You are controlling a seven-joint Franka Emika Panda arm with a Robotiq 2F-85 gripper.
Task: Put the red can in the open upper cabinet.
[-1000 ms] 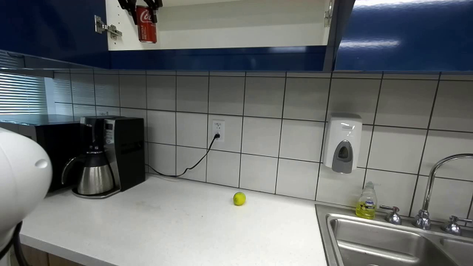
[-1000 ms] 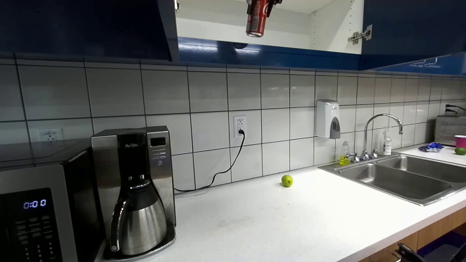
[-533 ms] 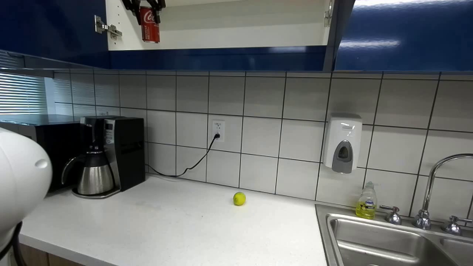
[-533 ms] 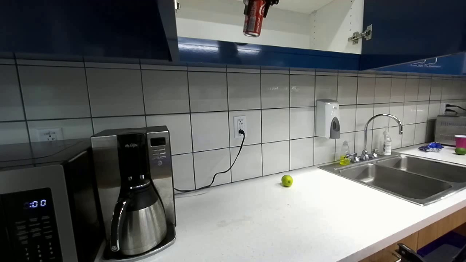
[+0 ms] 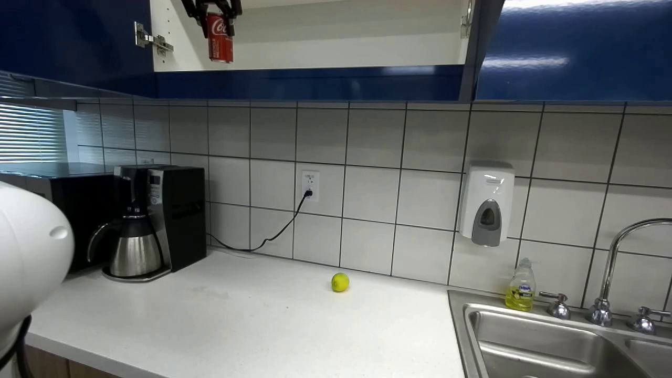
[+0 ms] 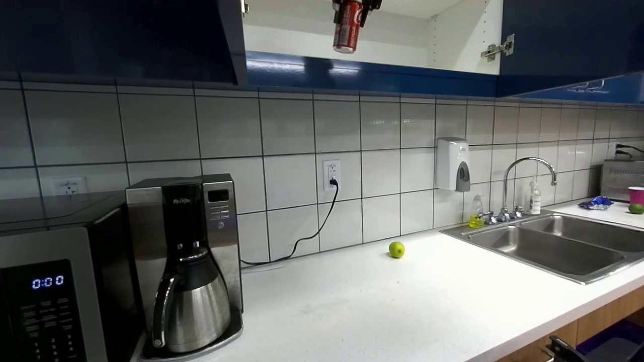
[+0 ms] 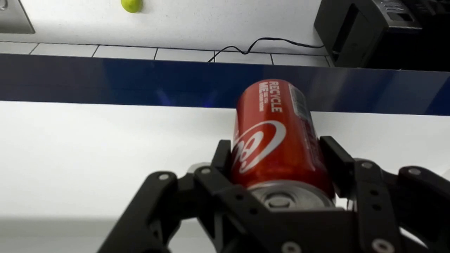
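The red can (image 7: 270, 116) with white lettering is between the pads of my gripper (image 7: 276, 140), which is shut on it. The can's silvery top faces the wrist and its bottom points down. In both exterior views the can (image 5: 220, 47) (image 6: 347, 37) hangs from the gripper (image 5: 218, 32) (image 6: 349, 22) at the open upper cabinet (image 5: 341, 42), slightly tilted. Its bottom shows above the cabinet's blue lower edge (image 6: 297, 68). I cannot tell how far inside it is. In the wrist view the can's lower end overlaps the blue edge (image 7: 158, 82), with the pale interior (image 7: 88, 151) below.
The blue doors (image 5: 68, 47) (image 6: 568, 40) stand open at the cabinet's sides. Below are a coffee maker (image 6: 196, 271), a microwave (image 6: 60, 281), a yellow-green ball (image 5: 340, 282), a soap dispenser (image 5: 488, 205) and a sink (image 5: 530, 341). A white arm part (image 5: 31, 252) stands at an exterior view's edge.
The gripper and the can have shifted sideways, rightward in an exterior view and leftward in an exterior view from another place. They are still at about the same height. The can is still held.
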